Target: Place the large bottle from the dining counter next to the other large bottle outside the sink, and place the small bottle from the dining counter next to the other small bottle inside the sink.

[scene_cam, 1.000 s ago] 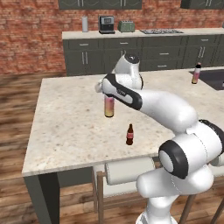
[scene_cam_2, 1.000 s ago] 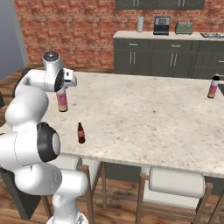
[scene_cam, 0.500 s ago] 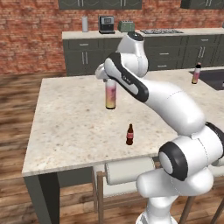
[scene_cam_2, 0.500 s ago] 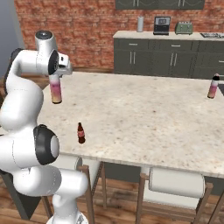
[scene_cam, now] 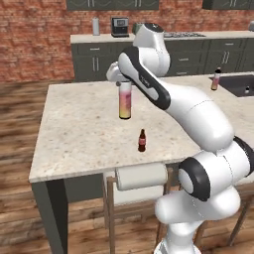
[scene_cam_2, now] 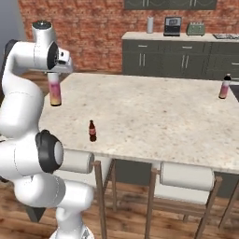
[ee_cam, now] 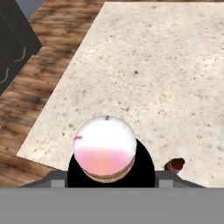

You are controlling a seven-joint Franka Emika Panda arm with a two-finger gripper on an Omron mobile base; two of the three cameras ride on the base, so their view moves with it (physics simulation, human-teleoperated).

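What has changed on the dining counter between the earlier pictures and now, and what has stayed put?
The claw, shut on the top of the large bottle, has carried it upward: a second ago it hung just above the dining counter, and now it hangs higher, upright. The arm has straightened up with it. The small bottle and the other large bottle have stayed where they were.

The dining counter (scene_cam: 79,144) is looking like matt speckled beige stone, and the floor (scene_cam: 20,129) is showing wood planks. The large bottle (scene_cam: 125,101) is coming across smooth, plastic-ish, and the wall (scene_cam_2: 93,28) is looking like rough red brick.
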